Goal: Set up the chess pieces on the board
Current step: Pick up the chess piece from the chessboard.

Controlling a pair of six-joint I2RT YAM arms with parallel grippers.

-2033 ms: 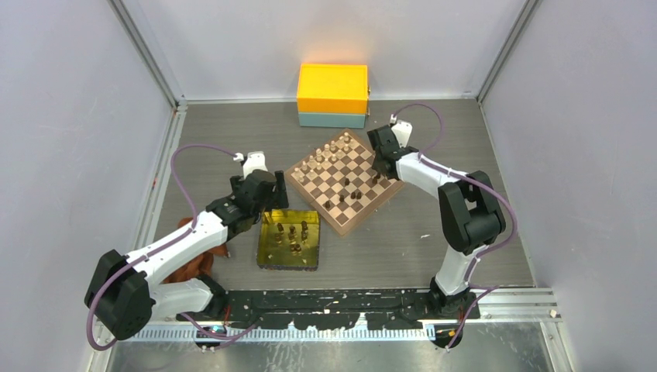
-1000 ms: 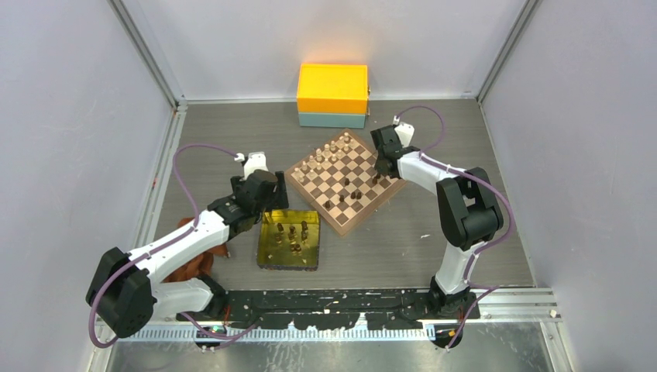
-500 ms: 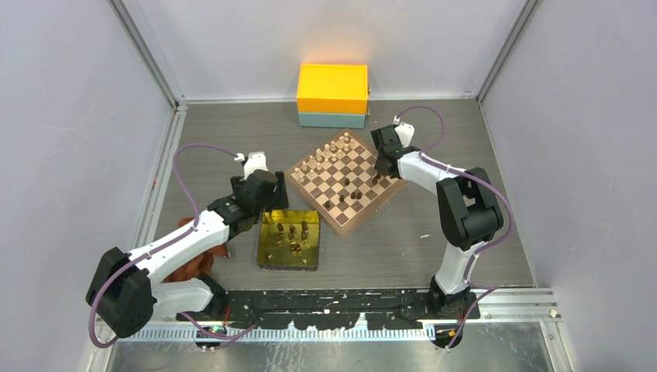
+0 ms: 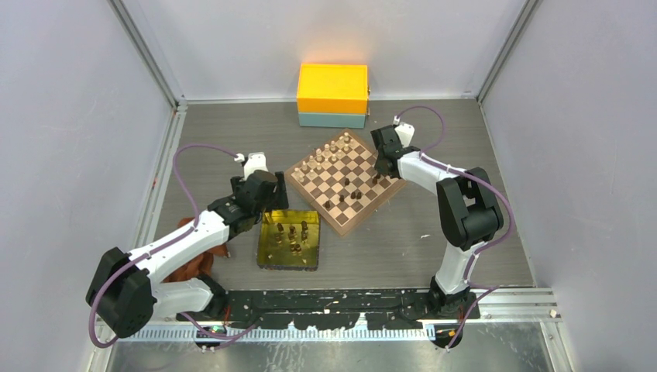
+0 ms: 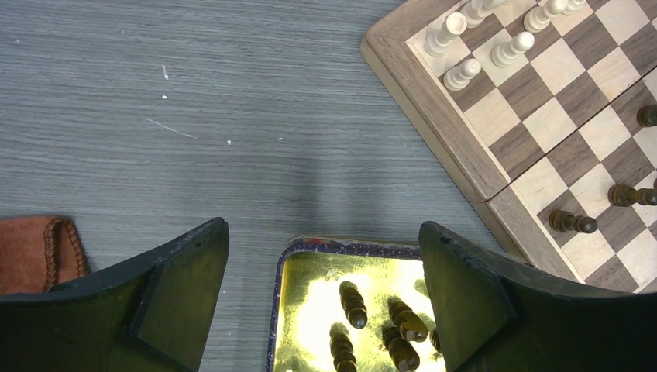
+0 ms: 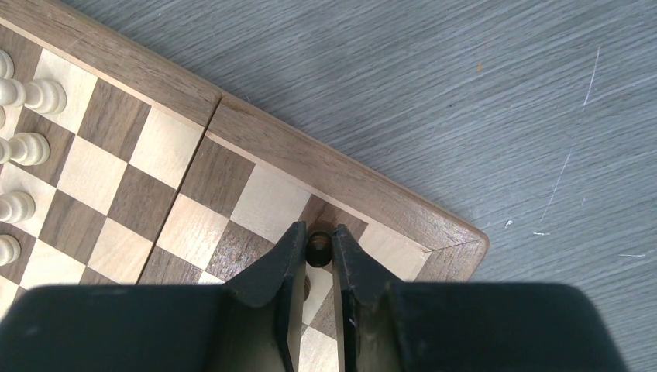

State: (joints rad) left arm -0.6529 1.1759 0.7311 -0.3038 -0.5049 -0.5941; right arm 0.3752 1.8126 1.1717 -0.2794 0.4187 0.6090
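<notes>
The board (image 4: 342,225) lies turned like a diamond at mid-table. My right gripper (image 4: 381,167) hangs over its right corner, shut on a dark-brown chess piece (image 6: 318,246) that stands upright over a dark square beside the border (image 6: 372,186). Another dark piece shows just behind the left finger. More dark pieces (image 4: 349,190) stand on the board's near half, and several (image 5: 353,303) lie in the gold tray (image 4: 267,242). My left gripper (image 4: 271,203) is open above the tray's far rim (image 5: 276,310), with nothing between its fingers.
Pale chessmen (image 4: 325,155) line the board's far-left edge. A yellow box on a teal base (image 4: 333,94) stands at the back. A rust-brown pouch (image 4: 190,260) lies under the left arm. Grey walls close in both sides.
The right gripper closed on the piece, then held still. The left arm has not moved.
</notes>
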